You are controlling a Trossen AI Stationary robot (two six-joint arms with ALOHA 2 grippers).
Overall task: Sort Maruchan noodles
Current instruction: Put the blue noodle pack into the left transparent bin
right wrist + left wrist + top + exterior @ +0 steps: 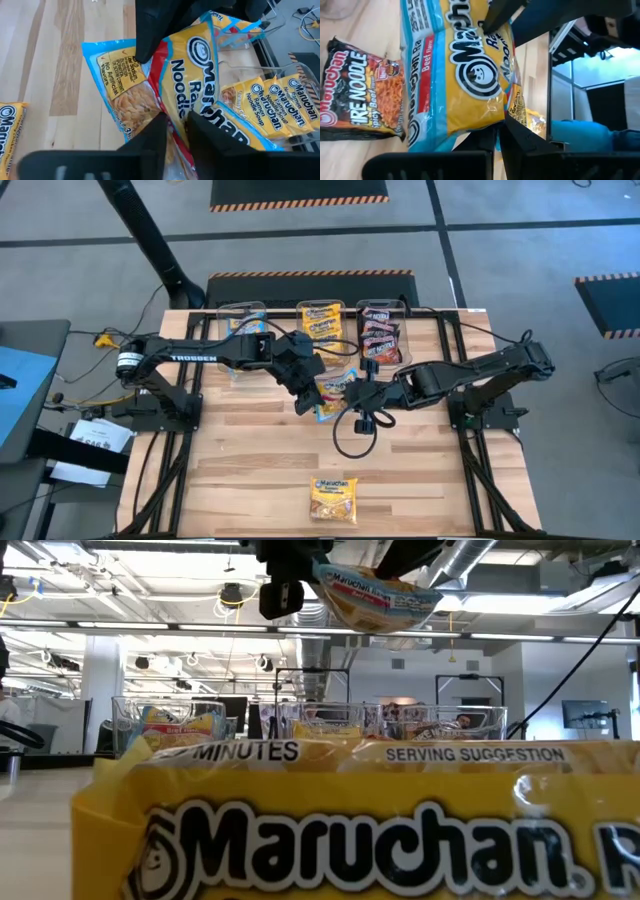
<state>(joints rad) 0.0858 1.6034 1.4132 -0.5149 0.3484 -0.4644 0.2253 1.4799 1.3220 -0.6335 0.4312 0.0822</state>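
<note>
A light blue and yellow Maruchan packet (pixel 336 388) hangs in the air between my two grippers over the table's middle; it also shows in the low view (pixel 380 595). My left gripper (pixel 308 383) is shut on its left end and my right gripper (pixel 360 392) is opening at its right end. In the right wrist view the same packet (pixel 120 95) shows folded over. A black-red packet (pixel 360 95) lies flat on the wood. A yellow-orange packet (pixel 333 500) lies flat near the table's near edge. My left gripper pinches the packet's end edge (pixel 482 125) between its two fingers, coming at a downward slant from the table's left. The packet is lifted clear of the table and reaches away from the fingers toward the other gripper. My right gripper is letting go of the opposite end edge (pixel 175 117) between its two fingers, coming from the table's right. The packet is clear of the table and sags a little between the two grippers.
Three clear bins stand along the far edge: the left one (pixel 243 320) with light blue packets, the middle one (pixel 320 320) with yellow-orange ones, the right one (pixel 380 335) with black-red ones. A black cable loop (pixel 355 435) hangs under my right arm. Bare wood lies to the near left and right.
</note>
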